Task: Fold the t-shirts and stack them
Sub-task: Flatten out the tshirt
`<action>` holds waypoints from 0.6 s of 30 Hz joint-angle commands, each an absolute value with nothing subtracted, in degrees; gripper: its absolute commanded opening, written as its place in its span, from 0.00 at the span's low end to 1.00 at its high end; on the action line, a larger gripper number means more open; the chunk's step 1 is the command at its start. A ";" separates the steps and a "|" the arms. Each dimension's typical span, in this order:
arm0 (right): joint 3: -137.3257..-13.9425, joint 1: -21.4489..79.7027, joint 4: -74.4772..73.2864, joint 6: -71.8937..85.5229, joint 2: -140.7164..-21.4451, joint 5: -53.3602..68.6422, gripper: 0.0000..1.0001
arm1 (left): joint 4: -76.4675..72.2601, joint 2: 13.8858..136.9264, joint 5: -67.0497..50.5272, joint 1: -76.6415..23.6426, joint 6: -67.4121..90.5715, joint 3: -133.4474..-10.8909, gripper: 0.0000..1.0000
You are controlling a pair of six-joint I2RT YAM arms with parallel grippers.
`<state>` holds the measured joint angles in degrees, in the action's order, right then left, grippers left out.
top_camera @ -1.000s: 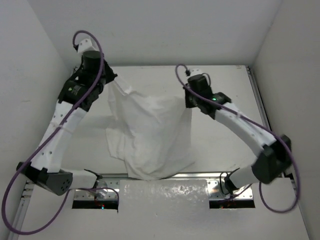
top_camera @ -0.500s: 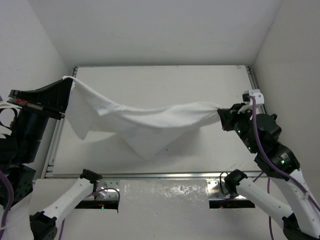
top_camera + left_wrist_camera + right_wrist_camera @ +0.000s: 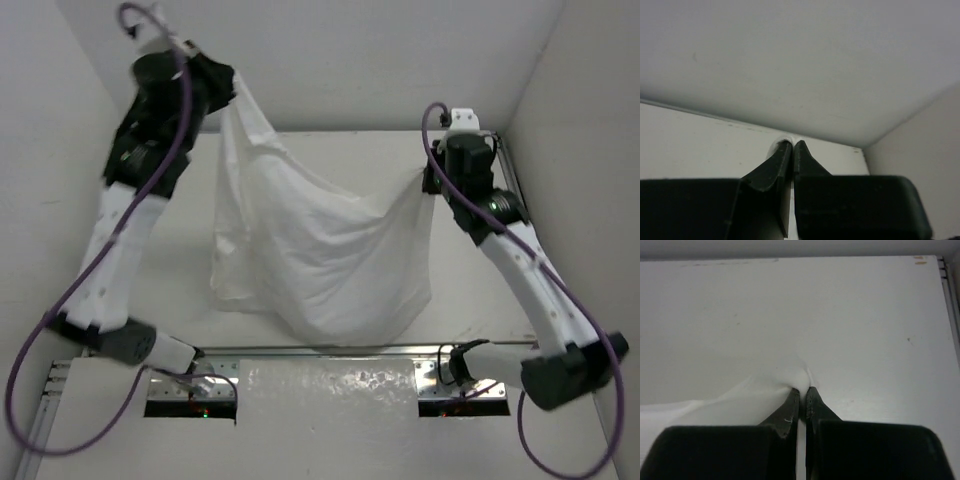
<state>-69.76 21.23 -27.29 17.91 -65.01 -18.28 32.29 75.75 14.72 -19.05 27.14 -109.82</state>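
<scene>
Top external view: you've got one white t-shirt point(image 3: 320, 250) up in the air, strung between your two pincers. Your left pincer point(image 3: 224, 93) is raised high at the far left, clamped shut on one corner of the cloth. Your right pincer point(image 3: 429, 180) sits lower at the far right, clamped on a second corner. Between those two grips the upper edge sags in a curve. The body of the shirt hangs as one loose, creased sheet, its lowest folds down toward the near edge of the worktop point(image 3: 350, 155). Whether those folds touch the surface, you can't tell from up here.

Left wrist view: two fingers pressed together, a thin sliver of white cloth peeking out at the tips, and the back wall point(image 3: 790, 60) beyond.

Right wrist view: two fingers closed on a bunched pinch of the shirt, with cloth trailing off to the lower left and bare worktop stretching beyond.
</scene>
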 commanded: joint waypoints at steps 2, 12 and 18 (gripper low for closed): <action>-77.51 15.04 -18.21 16.00 -79.25 -11.09 0.00 | 29.89 93.22 19.95 -18.02 23.29 -117.66 0.00; -98.14 10.37 -11.59 11.69 -115.28 -5.44 0.00 | 15.58 130.83 12.59 -12.22 21.27 -140.23 0.00; -119.68 9.76 -19.41 10.28 -129.71 -5.80 0.07 | 6.07 132.45 15.36 -11.51 18.02 -139.13 0.29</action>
<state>-111.46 10.07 -17.89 11.68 -129.03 -6.59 18.13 137.40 14.02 -11.53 20.38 -136.29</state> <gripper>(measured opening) 0.058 0.239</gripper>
